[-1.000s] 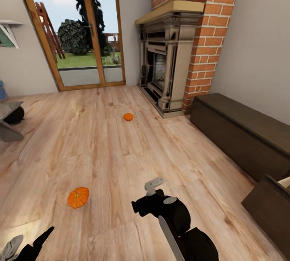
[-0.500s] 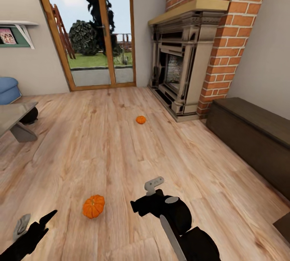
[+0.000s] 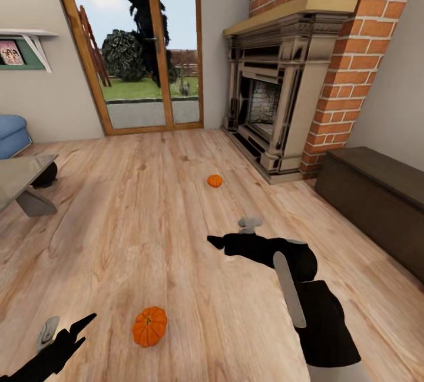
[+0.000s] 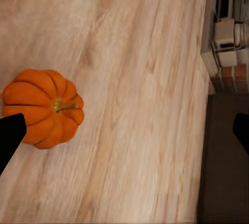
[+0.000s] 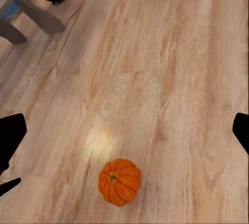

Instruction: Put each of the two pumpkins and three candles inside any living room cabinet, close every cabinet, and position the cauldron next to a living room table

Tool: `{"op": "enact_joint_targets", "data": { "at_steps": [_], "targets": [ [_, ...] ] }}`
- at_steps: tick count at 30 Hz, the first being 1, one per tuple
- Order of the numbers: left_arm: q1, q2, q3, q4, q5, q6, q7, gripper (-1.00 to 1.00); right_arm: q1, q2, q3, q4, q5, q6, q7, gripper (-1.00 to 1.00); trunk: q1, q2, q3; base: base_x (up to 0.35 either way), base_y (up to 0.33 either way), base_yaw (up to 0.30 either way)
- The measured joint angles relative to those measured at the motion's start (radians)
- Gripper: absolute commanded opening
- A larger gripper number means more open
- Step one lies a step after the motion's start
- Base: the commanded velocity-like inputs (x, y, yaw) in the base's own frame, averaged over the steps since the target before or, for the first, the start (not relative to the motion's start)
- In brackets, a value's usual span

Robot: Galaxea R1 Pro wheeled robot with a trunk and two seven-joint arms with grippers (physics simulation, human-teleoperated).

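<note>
Two ribbed orange pumpkins sit on a pale, wood-grained plank floor in a living room. The nearer pumpkin, round with a short tan stem, rests low in the head view, between the two black arms. The farther pumpkin lies well apart from it, near the stepped stone base of a carved fireplace set in a red brick chimney.

The left gripper, its matte black fingers spread open and empty, hovers beside the nearer pumpkin without touching it; its wrist camera looks down on that pumpkin's grooved top. The right gripper hangs above bare floor, fingers apart, nothing between them; its wrist camera sees the nearer pumpkin below.

Along the right wall stands a long, low, dark-brown wooden cabinet, its flat fronts shut as far as they show. At the left edge, the glossy grey corner of a low table rests on a slanted leg, and a round black cauldron sits on the floor just beside it. Wood-framed glass doors face a garden.
</note>
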Motion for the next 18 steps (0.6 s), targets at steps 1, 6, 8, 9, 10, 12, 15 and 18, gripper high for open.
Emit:
{"op": "enact_joint_targets", "data": {
  "at_steps": [1,6,8,9,10,12,15,18],
  "targets": [
    [-0.001,0.001,-0.009,0.004,-0.001,-0.005,-0.009,1.0,-0.01,-0.001,-0.057,-0.002,-0.009,0.0,0.004,1.0,0.0,0.0,0.0,0.259,0.242,0.0],
    [-0.005,-0.001,-0.023,0.018,-0.004,-0.014,-0.049,1.0,-0.025,-0.005,-0.139,-0.003,-0.029,0.001,0.013,1.0,0.0,0.0,0.0,0.261,0.242,0.0],
    [-0.005,-0.003,-0.03,0.021,-0.012,-0.023,-0.066,1.0,-0.027,-0.007,-0.151,-0.005,-0.034,0.001,0.047,1.0,0.0,0.0,0.0,0.261,0.242,0.0],
    [-0.005,-0.004,-0.031,0.021,-0.012,-0.023,-0.066,1.0,-0.027,-0.007,-0.151,-0.005,-0.034,0.001,0.048,1.0,0.0,0.0,0.0,0.262,0.242,0.0],
    [-0.005,-0.004,-0.035,0.021,-0.016,-0.024,-0.069,1.0,-0.028,-0.007,-0.153,-0.006,-0.035,0.001,0.059,1.0,0.0,0.0,0.0,0.262,0.242,0.0],
    [-0.013,-0.015,-0.069,0.015,-0.027,-0.028,-0.073,1.0,-0.027,-0.008,-0.154,-0.006,-0.036,-0.001,0.109,1.0,0.0,0.0,0.0,0.262,0.24,0.0],
    [-0.037,-0.027,-0.112,0.014,-0.035,-0.03,-0.076,1.0,-0.026,-0.01,-0.153,-0.006,-0.034,-0.006,0.145,1.0,0.0,0.0,0.0,0.194,0.139,0.0],
    [-0.043,-0.03,-0.124,0.01,-0.032,-0.024,-0.078,1.0,-0.026,-0.011,-0.153,-0.006,-0.034,-0.008,0.154,1.0,0.0,0.0,0.0,0.065,0.046,0.0]
  ]
}}
